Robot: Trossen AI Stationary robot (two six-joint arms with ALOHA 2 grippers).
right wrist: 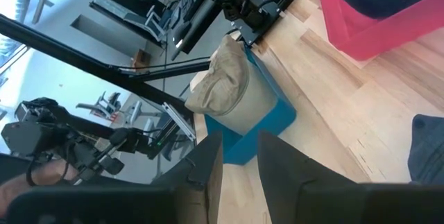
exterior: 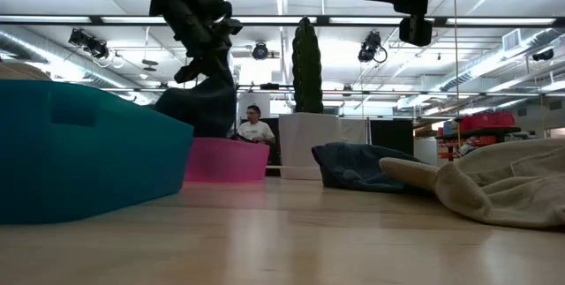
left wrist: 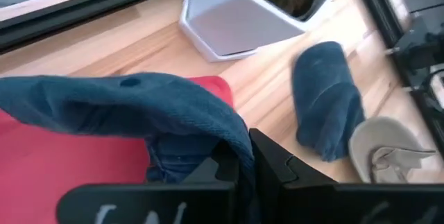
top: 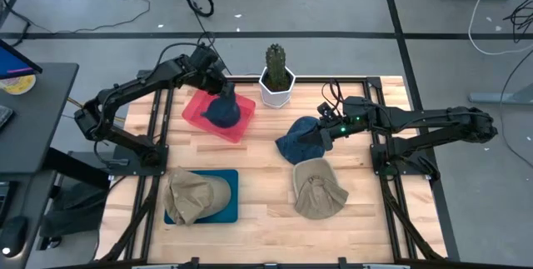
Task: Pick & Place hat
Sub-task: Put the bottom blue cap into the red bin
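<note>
My left gripper point(top: 220, 96) is over the red tray point(top: 200, 109) at the table's far left and is shut on a dark blue hat point(top: 223, 112). A second dark blue hat point(top: 300, 140) lies crumpled on the table near the centre. My right gripper point(top: 328, 132) hovers mostly shut at its right side, raised above the table point(exterior: 415, 27). A beige hat point(top: 319, 189) lies on the wood nearer the front. Another beige hat point(top: 193, 196) sits in the blue tray point(top: 229, 187) at front left. My left gripper point(left wrist: 243, 165) pinches the dark blue hat's cloth point(left wrist: 232, 137) between its two fingers from above, slanting down. The hat point(exterior: 199, 108) hangs below the fingers, and its lower part reaches down into the red tray point(exterior: 225, 160). Whether one layer or several is pinched is hidden by the fingers.
A cactus in a white pot point(top: 277, 82) stands at the far edge between the two arms, close to the red tray. Black frame rails point(top: 391, 177) run along both table sides. Bare wood point(top: 266, 177) shows between the blue tray and the beige hat.
</note>
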